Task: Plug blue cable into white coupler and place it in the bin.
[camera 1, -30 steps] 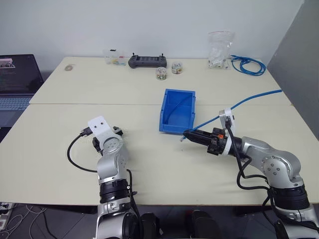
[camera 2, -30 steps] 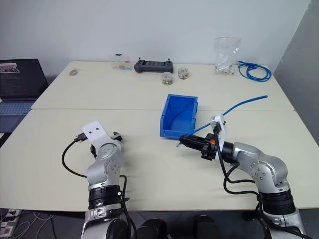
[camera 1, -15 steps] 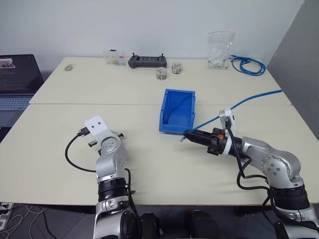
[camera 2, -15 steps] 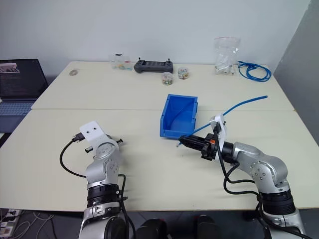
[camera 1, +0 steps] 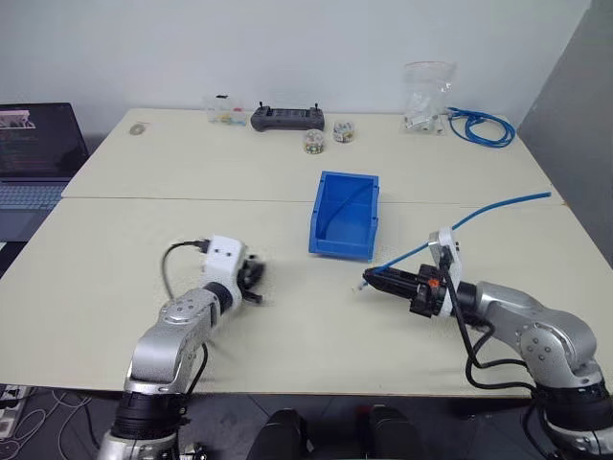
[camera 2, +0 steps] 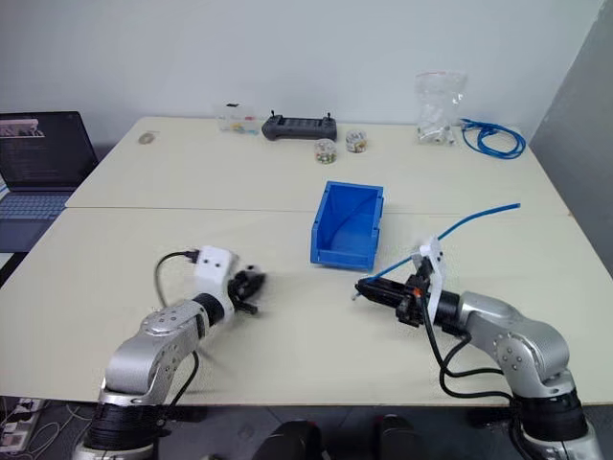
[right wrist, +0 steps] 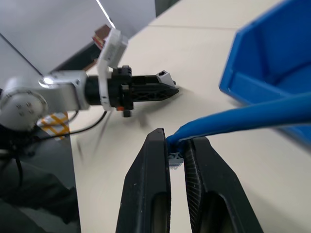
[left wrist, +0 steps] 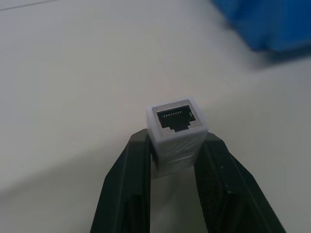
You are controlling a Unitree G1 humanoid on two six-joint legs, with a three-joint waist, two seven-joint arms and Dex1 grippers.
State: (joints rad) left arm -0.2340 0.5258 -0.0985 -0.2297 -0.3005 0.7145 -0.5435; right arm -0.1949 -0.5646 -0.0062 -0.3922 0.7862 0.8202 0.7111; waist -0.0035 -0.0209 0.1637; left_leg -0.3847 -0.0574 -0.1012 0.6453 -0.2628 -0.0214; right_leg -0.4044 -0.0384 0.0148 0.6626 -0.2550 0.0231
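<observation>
Cable (right wrist: pixel 243 121), light and limp, was pinched just behind its plug by the right gripper (right wrist: pixel 177 151), while the rigid, slippery-looking coupler (left wrist: pixel 177 131) was clamped low in the left gripper (left wrist: pixel 176 162).

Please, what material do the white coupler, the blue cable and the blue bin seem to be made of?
White coupler: probably matte moulded plastic, with small metallic-looking contacts in its dark socket.
Blue cable: seems a smooth rubbery or vinyl jacket, since it bends in a soft curve; the plug at its tip looks like clear plastic.
Bin: likely rigid plastic, uniform bright blue with a slight sheen on thin walls.
</observation>
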